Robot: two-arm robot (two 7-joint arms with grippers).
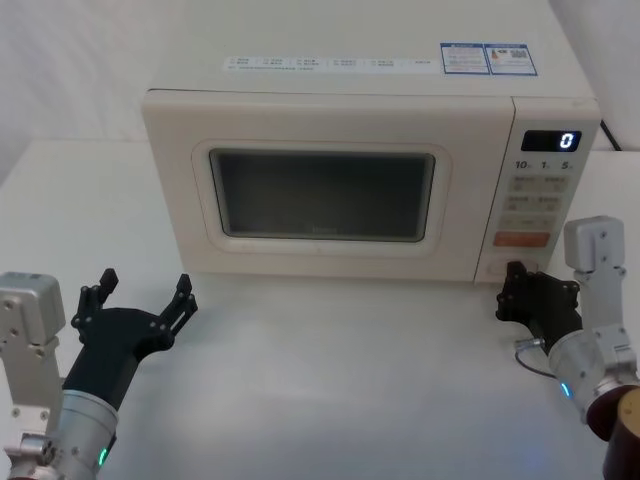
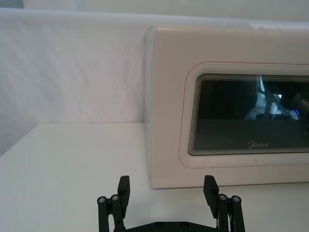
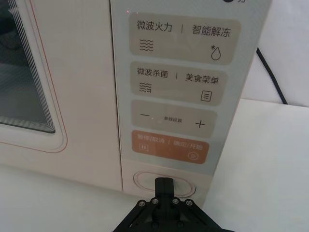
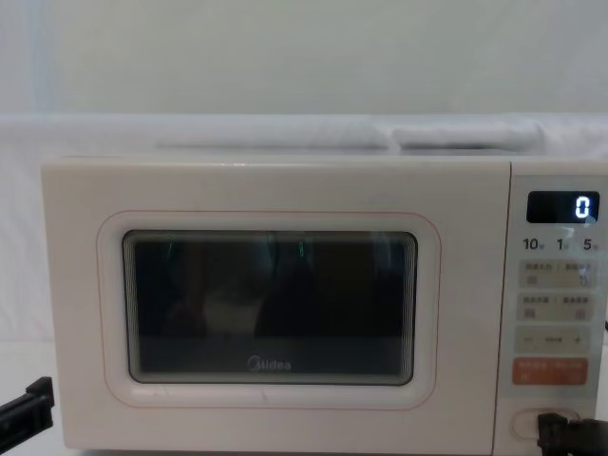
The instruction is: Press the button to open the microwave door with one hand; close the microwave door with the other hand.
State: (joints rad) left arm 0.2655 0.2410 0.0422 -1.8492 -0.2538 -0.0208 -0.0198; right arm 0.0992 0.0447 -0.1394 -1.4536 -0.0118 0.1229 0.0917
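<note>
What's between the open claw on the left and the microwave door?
Nothing but bare white table. The head view shows the left gripper open, short of the shut microwave door, with clear tabletop between. The right gripper is at the button.

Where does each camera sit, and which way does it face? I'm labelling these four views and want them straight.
Head: high up, looking down at the microwave, with the open left hand on the table and the right hand at the panel's bottom.
Chest: low, facing the microwave door head-on; a hand at each lower corner.
Left wrist: behind the left hand's fingers, facing the door's left end.
Right wrist: behind the shut right hand, its tip at the button.
Shared: head and chest both show the display reading 0.
</note>
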